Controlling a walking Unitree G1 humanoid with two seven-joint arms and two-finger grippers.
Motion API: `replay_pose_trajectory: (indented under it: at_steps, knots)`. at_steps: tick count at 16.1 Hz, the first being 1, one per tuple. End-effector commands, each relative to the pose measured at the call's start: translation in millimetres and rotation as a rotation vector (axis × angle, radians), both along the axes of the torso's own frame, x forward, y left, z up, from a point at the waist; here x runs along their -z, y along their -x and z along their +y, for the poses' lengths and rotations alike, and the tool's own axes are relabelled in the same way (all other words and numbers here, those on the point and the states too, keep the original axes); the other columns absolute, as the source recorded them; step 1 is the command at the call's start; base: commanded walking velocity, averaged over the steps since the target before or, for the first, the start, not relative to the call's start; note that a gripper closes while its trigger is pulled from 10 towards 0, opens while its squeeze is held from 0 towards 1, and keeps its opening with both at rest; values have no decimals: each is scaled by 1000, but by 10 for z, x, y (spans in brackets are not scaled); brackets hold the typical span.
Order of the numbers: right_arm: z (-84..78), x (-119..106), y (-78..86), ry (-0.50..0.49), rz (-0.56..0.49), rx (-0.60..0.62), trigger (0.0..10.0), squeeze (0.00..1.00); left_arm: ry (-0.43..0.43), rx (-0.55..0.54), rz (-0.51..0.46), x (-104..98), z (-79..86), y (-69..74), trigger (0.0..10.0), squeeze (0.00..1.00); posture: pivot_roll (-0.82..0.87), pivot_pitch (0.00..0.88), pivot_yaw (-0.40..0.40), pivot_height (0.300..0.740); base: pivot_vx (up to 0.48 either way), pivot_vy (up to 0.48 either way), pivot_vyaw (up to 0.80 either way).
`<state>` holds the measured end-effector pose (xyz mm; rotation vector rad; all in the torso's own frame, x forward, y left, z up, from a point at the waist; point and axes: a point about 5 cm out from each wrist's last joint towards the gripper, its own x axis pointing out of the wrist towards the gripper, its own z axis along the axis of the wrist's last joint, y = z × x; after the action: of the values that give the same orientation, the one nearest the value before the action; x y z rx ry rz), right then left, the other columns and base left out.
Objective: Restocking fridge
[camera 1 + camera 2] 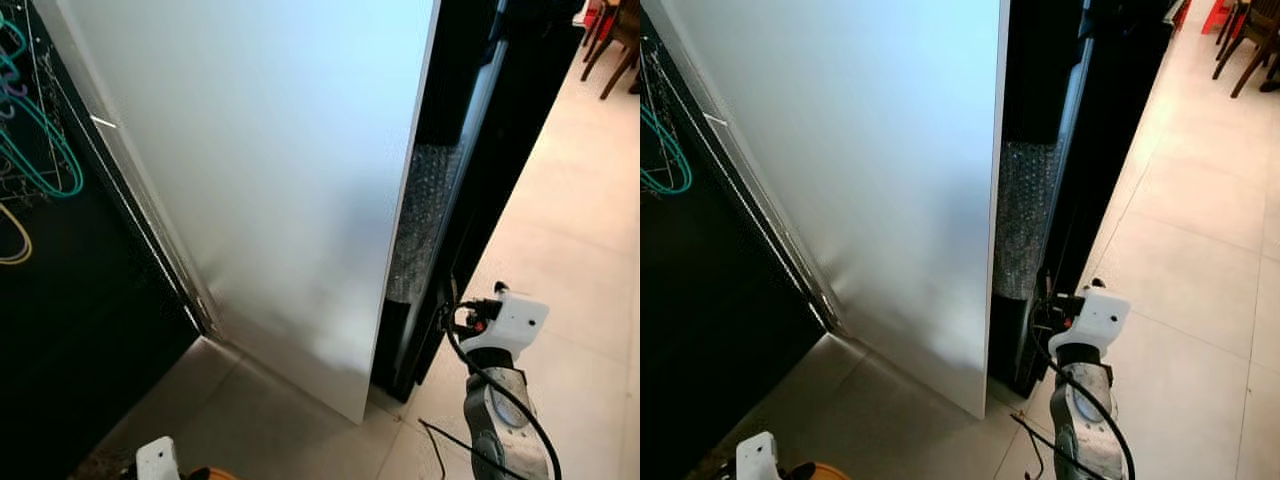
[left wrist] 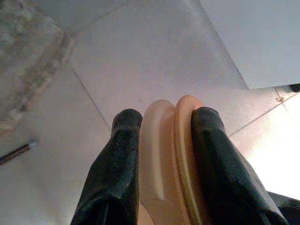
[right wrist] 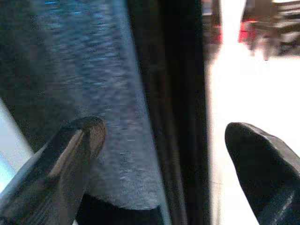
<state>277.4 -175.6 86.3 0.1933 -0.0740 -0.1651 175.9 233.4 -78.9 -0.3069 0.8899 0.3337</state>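
A tall silver-white fridge panel (image 1: 270, 170) stands before me, its bottom corner reaching the floor. I cannot tell whether it is a door or a side wall. My left gripper (image 2: 166, 117) hangs low over the floor tiles, shut on a pale peach and orange plastic item (image 2: 168, 159) squeezed between both fingers. My right arm (image 1: 510, 325) is at the lower right, close to the panel's right edge. In the right wrist view the right gripper (image 3: 164, 131) is open, with nothing between its fingers (image 3: 70, 154), facing a roll of bubble wrap (image 1: 1022, 215) and a black frame.
A black cabinet (image 1: 500, 150) stands right of the panel, the bubble wrap roll wedged in the gap. Teal and yellow hangers (image 1: 40, 150) hang on a dark rack at the left. Light floor tiles (image 1: 1200, 260) stretch to the right toward wooden chairs (image 1: 615, 40).
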Motion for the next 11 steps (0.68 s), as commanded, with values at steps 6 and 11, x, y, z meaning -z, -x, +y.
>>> replay_pose_trajectory:
  at_steps: [6,11]
  knots:
    - [-131,-67,-7,14,12,97,10000,0,-1,-1,-47,-65,53,-98,10000,0,-57,0,57,740,0,0,0]
    - [-31,-123,-68,11,15,76,10000,0,8,0,-40,-44,-24,-99,10000,0,-65,0,47,740,151,0,0]
